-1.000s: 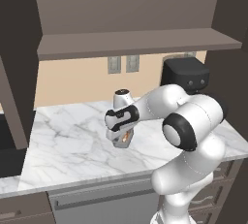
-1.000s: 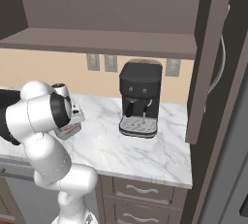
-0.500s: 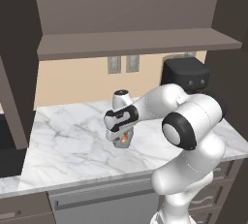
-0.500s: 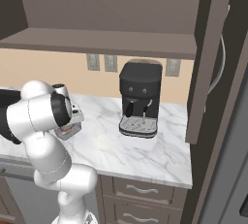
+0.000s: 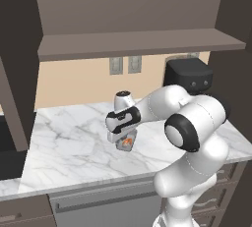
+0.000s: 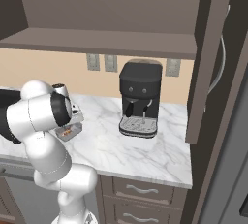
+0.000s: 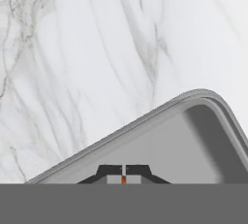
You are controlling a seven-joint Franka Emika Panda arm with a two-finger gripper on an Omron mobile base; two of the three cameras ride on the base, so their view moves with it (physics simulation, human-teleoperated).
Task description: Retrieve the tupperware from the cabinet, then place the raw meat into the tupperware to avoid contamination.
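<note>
Right of the tupperware (well apart): coffee machine.

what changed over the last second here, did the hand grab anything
The hand has closed over the tupperware: its fingertips now meet with a thin orange sliver of the raw meat pinched between them. The arm has barely moved and remains low over the marble counter. The tupperware shifted and turned slightly; the coffee machine and the open cabinet stayed put.

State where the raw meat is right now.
The raw meat sits pinched in the shut claw over the tupperware, left of the coffee machine.
</note>
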